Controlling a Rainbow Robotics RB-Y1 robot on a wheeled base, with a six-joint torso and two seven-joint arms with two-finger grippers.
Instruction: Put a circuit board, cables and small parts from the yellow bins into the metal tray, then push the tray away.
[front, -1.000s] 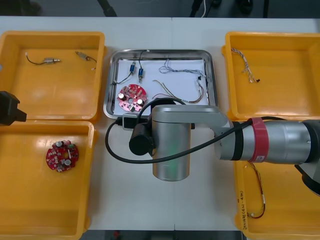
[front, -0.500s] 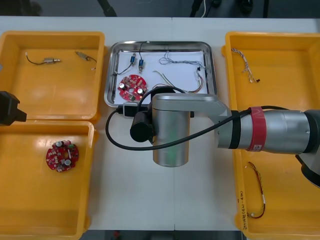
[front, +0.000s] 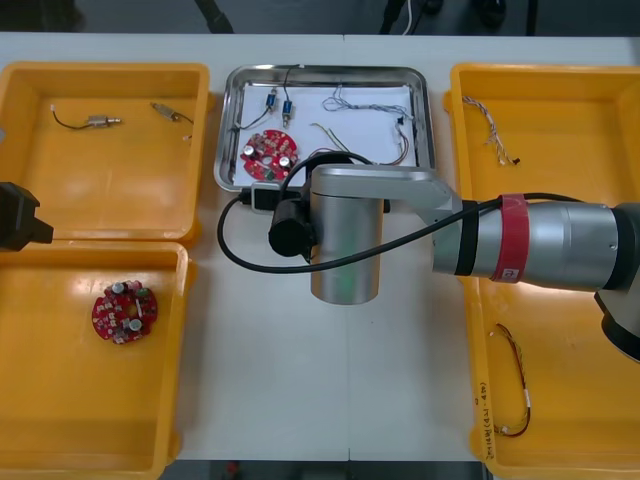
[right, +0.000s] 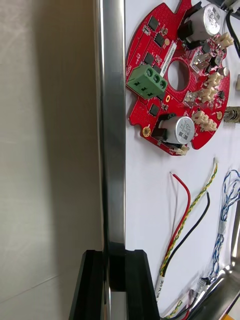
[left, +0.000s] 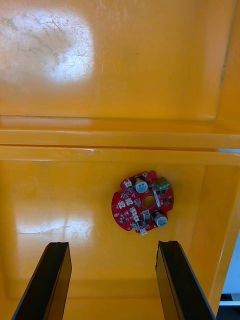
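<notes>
With my right fingers (right: 137, 285) clenched off-centre on the near rim of the metal tray (right: 112, 125) and my left fingers (left: 55, 280) released over a yellow bin (left: 120, 60), a push could have swivelled the tray and shifted its red circuit board (right: 175, 75).

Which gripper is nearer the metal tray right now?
Right. The right gripper clasps the near rim of the metal tray; the left gripper hovers open over the left yellow bins, apart from it.
</notes>
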